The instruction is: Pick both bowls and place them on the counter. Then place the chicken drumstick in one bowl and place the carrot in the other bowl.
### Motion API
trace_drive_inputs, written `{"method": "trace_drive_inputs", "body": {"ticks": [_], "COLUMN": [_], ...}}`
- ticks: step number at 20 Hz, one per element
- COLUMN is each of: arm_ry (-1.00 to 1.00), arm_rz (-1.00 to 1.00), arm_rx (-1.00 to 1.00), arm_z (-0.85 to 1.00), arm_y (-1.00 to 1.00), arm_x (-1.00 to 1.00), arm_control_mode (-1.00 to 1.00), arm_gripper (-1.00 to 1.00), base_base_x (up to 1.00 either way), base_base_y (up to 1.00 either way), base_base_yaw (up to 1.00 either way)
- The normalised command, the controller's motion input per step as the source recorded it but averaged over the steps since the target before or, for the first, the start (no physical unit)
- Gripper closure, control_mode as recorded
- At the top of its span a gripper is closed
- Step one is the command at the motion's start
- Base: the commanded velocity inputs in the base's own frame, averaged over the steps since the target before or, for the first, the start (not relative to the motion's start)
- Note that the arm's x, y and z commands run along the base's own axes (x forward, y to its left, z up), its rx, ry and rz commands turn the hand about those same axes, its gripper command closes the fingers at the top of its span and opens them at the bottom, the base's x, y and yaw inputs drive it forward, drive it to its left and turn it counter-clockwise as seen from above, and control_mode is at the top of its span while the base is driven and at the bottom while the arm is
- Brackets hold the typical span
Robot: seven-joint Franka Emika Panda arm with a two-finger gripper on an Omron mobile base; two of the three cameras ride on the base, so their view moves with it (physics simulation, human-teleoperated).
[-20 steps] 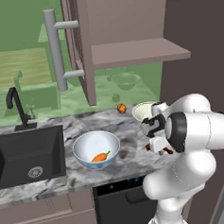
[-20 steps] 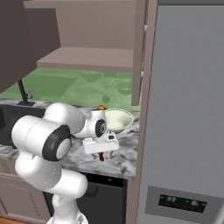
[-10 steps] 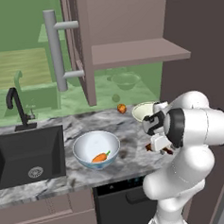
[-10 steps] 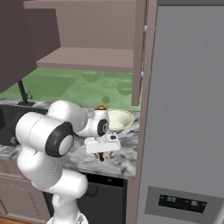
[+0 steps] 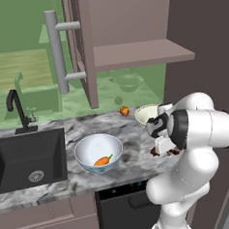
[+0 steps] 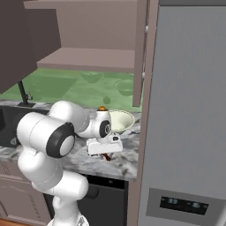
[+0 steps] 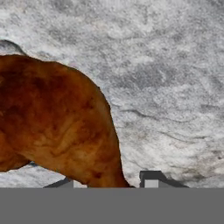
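Observation:
The chicken drumstick (image 7: 57, 122) lies on the marbled counter (image 5: 132, 134), dark brown and glossy, near the front edge (image 6: 106, 156). My gripper (image 7: 108, 181) points down over it, one fingertip on each side of its narrow end. Whether they press it I cannot tell. From the left base my gripper (image 5: 163, 151) hides most of the drumstick (image 5: 154, 152). The deep blue-patterned bowl (image 5: 98, 154) stands on the counter with the carrot (image 5: 103, 161) inside. The cream and green bowl (image 5: 148, 113) stands just behind my hand (image 6: 120, 120).
A small orange-red fruit (image 5: 124, 110) lies behind the bowls. The black sink (image 5: 22, 156) with its tap (image 5: 17, 111) is at the left. An open cabinet door (image 5: 59, 52) and a shelf (image 5: 136, 54) hang above. A tall fridge (image 6: 190, 110) walls the right.
The fingers have drawn together around the drumstick. The arm has barely shifted, and the bowls and carrot have stayed put.

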Motion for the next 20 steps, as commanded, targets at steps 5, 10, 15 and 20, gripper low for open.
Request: {"method": "trace_drive_inputs", "body": {"ticks": [5,10,15,20], "arm_ry": [0.01,0.0,0.0,-0.04], "arm_rz": [0.0,-0.01,-0.07,-0.09], "arm_rx": [0.0,0.0,0.0,0.0], "arm_z": [-0.03,0.09,0.35,0.35], "arm_y": [0.05,0.09,0.18,0.0], "arm_x": [0.0,0.0,-0.13,-0.25], "arm_control_mode": [-1.0,-1.0,-1.0,-1.0], "arm_gripper": [1.0,1.0,1.0,1.0], "base_base_x": [0.0,0.0,0.0,0.0], "base_base_y": [0.0,0.0,0.0,0.0], "base_base_yaw": [0.0,0.0,0.0,0.0]}}
